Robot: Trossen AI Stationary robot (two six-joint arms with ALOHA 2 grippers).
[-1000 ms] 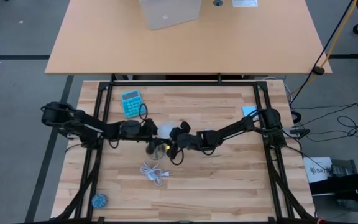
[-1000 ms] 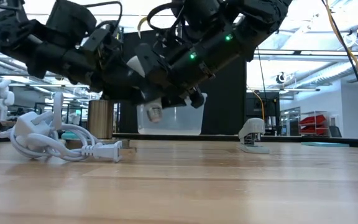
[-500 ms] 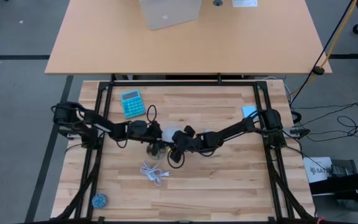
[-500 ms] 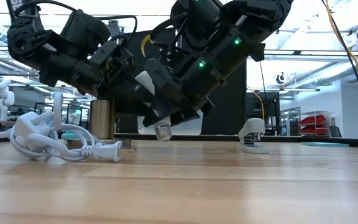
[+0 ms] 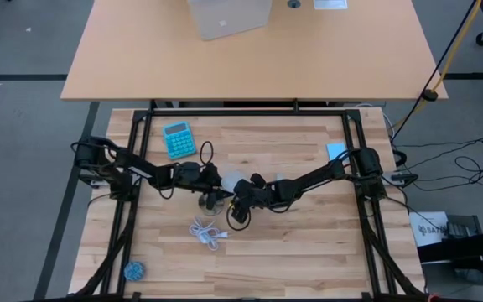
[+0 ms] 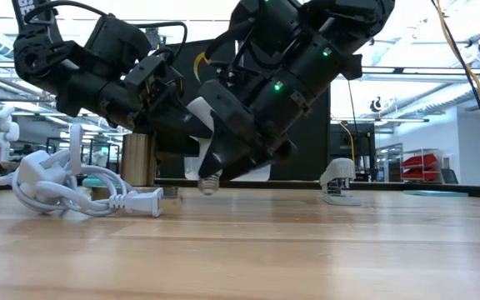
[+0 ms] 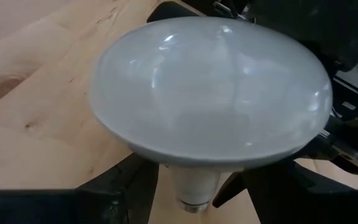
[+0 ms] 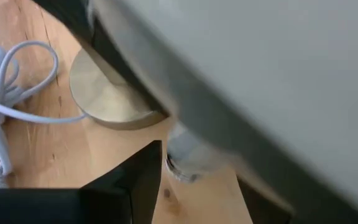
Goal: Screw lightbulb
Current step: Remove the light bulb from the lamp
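Low over the table's middle, bulb coming down
My left gripper (image 5: pixel 210 180) and right gripper (image 5: pixel 240 197) both clamp the lightbulb (image 6: pixel 207 178); over the last second its screw base has dropped from mid-air to just above the wood, beside the brass socket (image 8: pixel 107 96) and not yet in it

Teal calculator (image 5: pixel 177 139) near table's far-left; white cord (image 5: pixel 206 231) coiled mid-table; small blue object (image 5: pixel 133 270), possibly ball, near-left corner.
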